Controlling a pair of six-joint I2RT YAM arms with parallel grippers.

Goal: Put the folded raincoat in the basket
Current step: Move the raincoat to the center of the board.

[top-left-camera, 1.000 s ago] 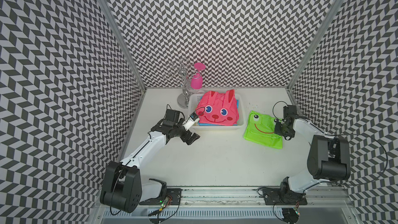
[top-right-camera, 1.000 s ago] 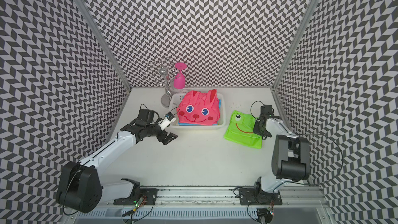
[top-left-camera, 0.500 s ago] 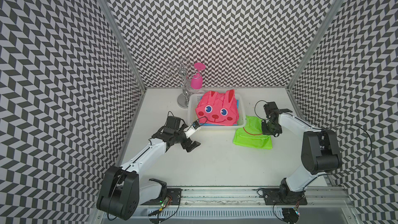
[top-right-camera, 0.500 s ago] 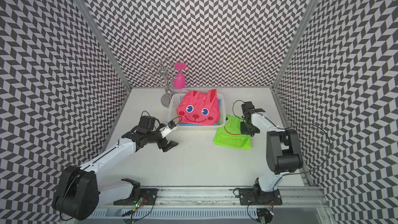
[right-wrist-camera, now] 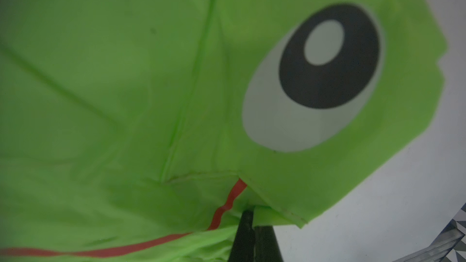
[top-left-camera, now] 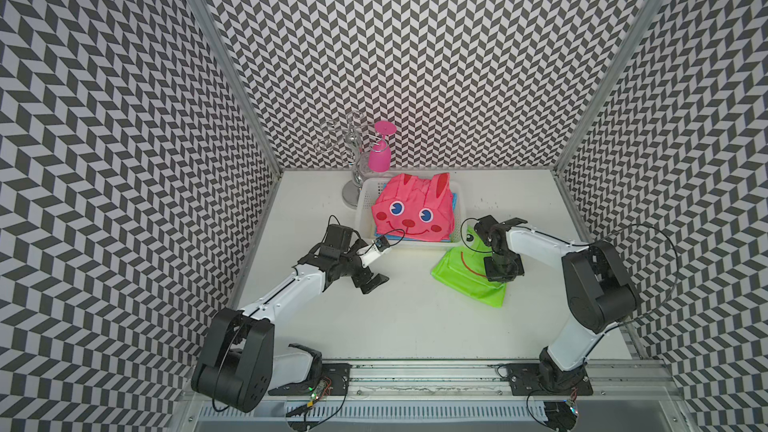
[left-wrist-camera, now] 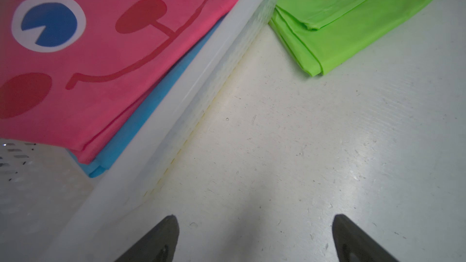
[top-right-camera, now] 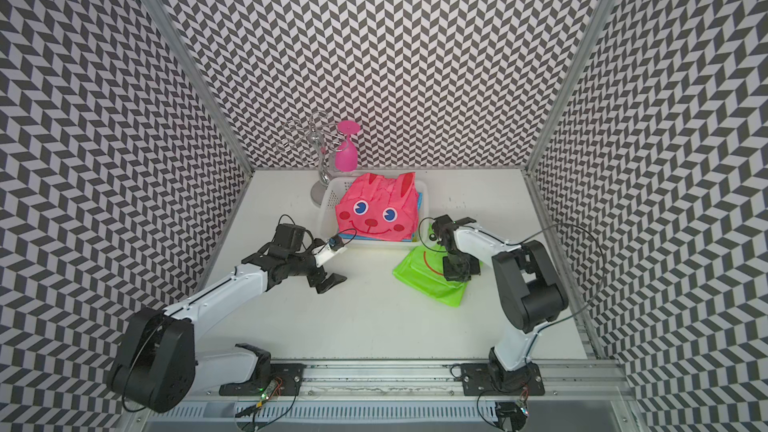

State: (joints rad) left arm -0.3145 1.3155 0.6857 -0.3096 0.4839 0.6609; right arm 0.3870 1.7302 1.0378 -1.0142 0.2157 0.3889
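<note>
Chevron walls (top-left-camera: 415, 56) enclose a scuffed white table (top-left-camera: 395, 317). At the back, the basket (top-left-camera: 419, 245) holds a pink coat (top-left-camera: 411, 209) over a blue coat (left-wrist-camera: 156, 97). The green raincoat (top-left-camera: 469, 280), folded, with a frog eye and a red smile, lies on the table against the basket's outside. The right gripper (right-wrist-camera: 253, 220) pinches its edge. The left gripper (left-wrist-camera: 254, 216) gapes wide, empty.

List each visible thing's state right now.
Green frog raincoat: folded, pinched at one edge, outside the basket.
Pink bunny raincoat: folded, in basket, on top.
Blue garment: folded, under the pink one.
Right gripper: shut on green frog raincoat.
Left gripper: open, empty.
Pink goblet: hanging upside down on rack.
</note>
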